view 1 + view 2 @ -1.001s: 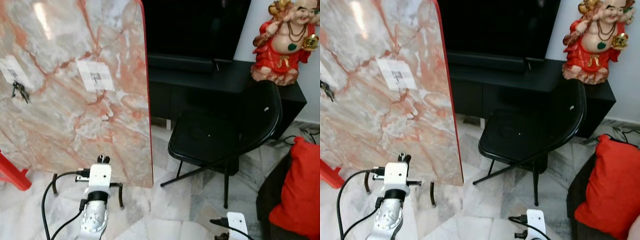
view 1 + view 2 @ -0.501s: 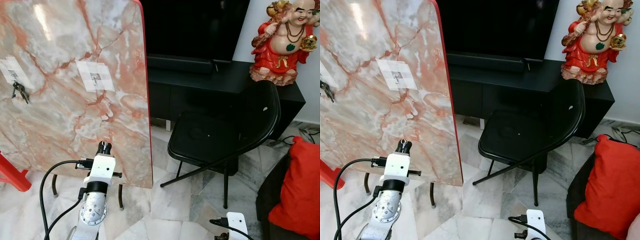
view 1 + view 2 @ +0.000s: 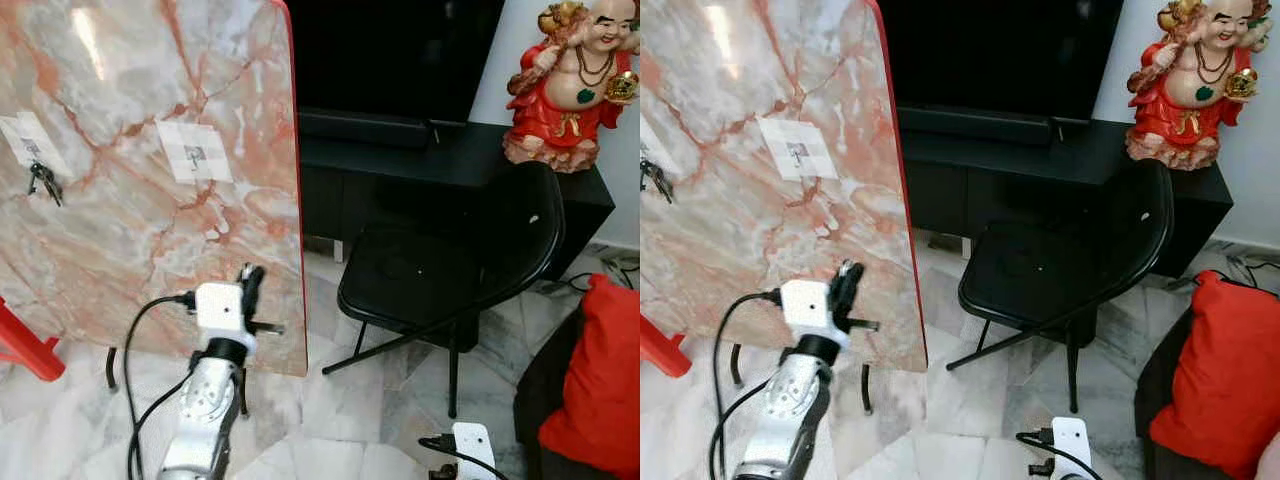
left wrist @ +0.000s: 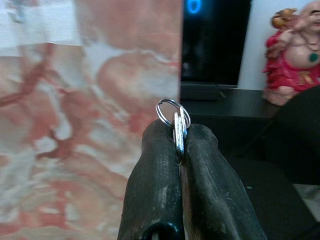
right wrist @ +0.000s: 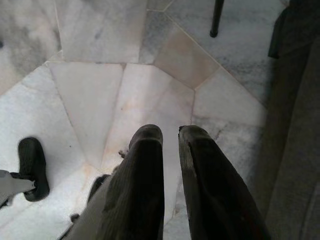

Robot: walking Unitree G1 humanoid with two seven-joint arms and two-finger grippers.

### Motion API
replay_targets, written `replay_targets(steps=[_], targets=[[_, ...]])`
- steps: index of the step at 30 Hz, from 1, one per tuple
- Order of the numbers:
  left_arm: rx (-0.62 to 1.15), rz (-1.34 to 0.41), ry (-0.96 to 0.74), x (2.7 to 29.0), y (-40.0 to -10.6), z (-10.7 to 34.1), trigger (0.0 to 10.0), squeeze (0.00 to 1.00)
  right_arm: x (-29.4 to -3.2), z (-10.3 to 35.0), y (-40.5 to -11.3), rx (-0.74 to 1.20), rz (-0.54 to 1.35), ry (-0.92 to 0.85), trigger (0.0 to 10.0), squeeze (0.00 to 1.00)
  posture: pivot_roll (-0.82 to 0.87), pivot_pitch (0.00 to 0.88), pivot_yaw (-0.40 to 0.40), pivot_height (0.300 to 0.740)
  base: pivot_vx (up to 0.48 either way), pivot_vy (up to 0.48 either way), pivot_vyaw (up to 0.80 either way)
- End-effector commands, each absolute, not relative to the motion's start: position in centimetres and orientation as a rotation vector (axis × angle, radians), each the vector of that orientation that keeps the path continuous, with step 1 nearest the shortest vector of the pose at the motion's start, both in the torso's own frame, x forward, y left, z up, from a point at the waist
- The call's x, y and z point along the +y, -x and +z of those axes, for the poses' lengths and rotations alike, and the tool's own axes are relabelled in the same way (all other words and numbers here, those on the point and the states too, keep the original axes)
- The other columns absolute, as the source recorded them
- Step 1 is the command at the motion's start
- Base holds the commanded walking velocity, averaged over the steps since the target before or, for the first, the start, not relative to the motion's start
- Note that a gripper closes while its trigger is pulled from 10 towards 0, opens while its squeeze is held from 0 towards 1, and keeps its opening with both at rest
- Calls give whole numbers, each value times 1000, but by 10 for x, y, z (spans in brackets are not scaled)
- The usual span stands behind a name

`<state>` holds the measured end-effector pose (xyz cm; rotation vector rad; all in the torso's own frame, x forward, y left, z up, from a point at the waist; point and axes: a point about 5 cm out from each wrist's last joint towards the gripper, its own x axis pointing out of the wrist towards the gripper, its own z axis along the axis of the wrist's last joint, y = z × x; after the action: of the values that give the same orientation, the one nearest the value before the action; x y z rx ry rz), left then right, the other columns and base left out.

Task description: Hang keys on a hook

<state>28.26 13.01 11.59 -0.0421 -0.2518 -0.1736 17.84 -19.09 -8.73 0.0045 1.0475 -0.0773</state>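
Note:
My left gripper [image 4: 179, 134] is shut on a silver key ring [image 4: 173, 113] whose loop sticks out past the fingertips. In the eye views the left gripper [image 3: 251, 279] is raised in front of the lower right part of a leaning pink marble board [image 3: 120, 240]. The board carries two white hook pads. The right hook pad [image 3: 194, 151] holds nothing and sits above the gripper. On the left hook pad [image 3: 24, 141] hangs a dark bunch of keys [image 3: 42, 183]. My right gripper [image 5: 170, 134] hangs low over the floor, slightly open with nothing in it.
A black folding chair [image 3: 440, 270] stands right of the board. Behind it is a black TV cabinet [image 3: 420, 160] with a red figurine [image 3: 572, 80]. A red cushion [image 3: 595, 380] lies at the right edge. A red object [image 3: 25, 345] pokes in at the lower left.
My left arm has risen and swung to the right, so the gripper with the key ring now sits higher and nearer the board's right edge. The right arm has stayed put.

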Motion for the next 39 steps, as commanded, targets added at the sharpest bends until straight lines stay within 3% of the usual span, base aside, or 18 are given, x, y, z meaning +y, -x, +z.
replay_targets(steps=[1, 16, 23, 39], targets=[[-254, -131, 150, 137, -283, 122, 10000, 0, -191, -86, -181, 1033, -68, 5, 10000, 0, -8, 0, -27, 740, 0, 0, 644], [-249, -83, 163, 150, -285, 129, 10000, 0, -190, -86, -182, 1024, -66, -9, 10000, 0, -2, 0, -31, 740, 0, 0, 165], [-246, -72, 167, 151, -287, 131, 10000, 0, -190, -86, -182, 1023, -59, -11, 10000, 0, -6, 0, -30, 740, 0, 0, 742], [-253, -84, 181, 147, -291, 136, 10000, 0, -189, -86, -181, 1022, -70, -37, 10000, 0, -9, 0, -29, 740, 0, 0, 0]])
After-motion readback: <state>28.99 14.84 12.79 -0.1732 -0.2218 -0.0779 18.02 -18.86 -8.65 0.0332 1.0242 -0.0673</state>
